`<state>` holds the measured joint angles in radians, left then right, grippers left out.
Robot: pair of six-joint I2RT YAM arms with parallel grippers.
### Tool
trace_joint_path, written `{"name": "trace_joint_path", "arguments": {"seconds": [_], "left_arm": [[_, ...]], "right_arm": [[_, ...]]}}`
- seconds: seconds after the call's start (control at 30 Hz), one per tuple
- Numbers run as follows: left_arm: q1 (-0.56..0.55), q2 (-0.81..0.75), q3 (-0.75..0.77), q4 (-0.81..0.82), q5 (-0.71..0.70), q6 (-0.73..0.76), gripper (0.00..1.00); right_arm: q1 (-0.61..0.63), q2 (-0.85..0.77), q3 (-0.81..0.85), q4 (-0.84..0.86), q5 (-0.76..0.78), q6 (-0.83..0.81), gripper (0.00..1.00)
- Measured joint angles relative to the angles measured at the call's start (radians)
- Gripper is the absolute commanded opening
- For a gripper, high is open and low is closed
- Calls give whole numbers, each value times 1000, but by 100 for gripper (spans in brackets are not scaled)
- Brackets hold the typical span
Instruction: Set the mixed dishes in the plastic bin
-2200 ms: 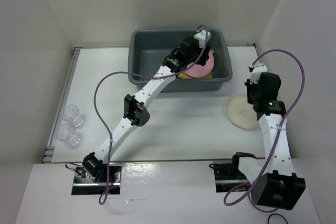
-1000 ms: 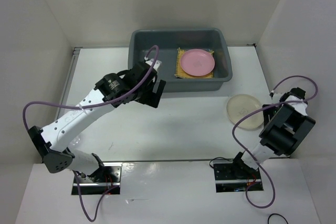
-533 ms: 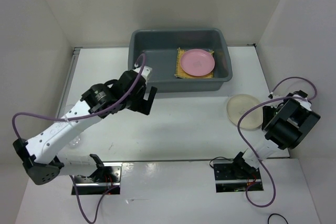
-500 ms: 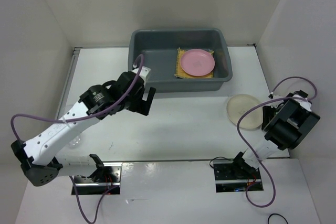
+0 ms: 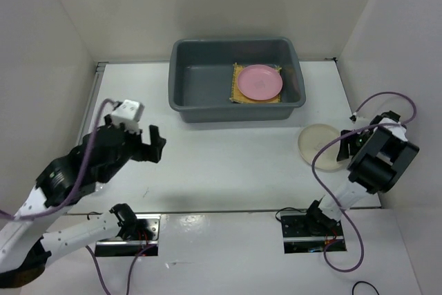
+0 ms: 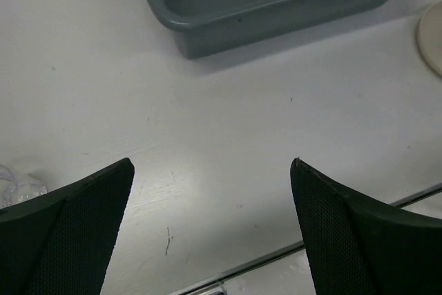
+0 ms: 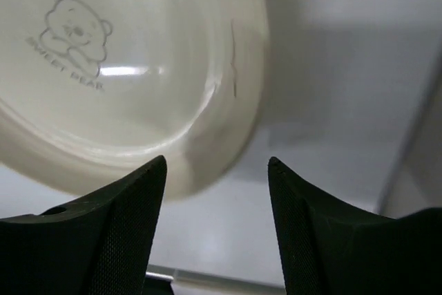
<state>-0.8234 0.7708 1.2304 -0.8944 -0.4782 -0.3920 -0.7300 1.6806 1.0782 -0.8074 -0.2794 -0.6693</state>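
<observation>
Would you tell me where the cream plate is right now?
In the top view, the cream plate lies on the table at the right, outside the grey bin near its front right corner, with the right gripper at its right edge.

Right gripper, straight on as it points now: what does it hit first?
Probably the rim of the cream plate, which lies just ahead of the open right gripper; depth is unclear, so it could meet the table beside it instead.

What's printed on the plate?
The cream plate shows a grey bear above SWEET BEAR lettering; clearest from the right wrist.
</observation>
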Motion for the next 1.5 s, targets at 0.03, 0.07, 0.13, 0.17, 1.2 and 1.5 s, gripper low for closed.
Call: {"name": "trace_joint_path", "arguments": {"seconds": [0.03, 0.07, 0.13, 0.17, 1.2, 1.5], "left_arm": [[0, -63, -31, 19, -11, 1, 100], [0, -116, -53, 24, -16, 2, 100], [0, -222, -77, 26, -26, 2, 100], [0, -266, -79, 31, -32, 3, 100], [0, -422, -133, 63, -80, 1, 100], [0, -305, -137, 65, -138, -4, 100]], "right_arm": [[0, 58, 5, 0, -15, 4, 64], [0, 98, 18, -16, -19, 5, 64], [0, 120, 51, -13, -42, 17, 58], [0, 127, 56, -12, -45, 22, 53], [542, 101, 1356, -325, -229, 172, 0], [773, 601, 1545, -405, -143, 129, 0]]}}
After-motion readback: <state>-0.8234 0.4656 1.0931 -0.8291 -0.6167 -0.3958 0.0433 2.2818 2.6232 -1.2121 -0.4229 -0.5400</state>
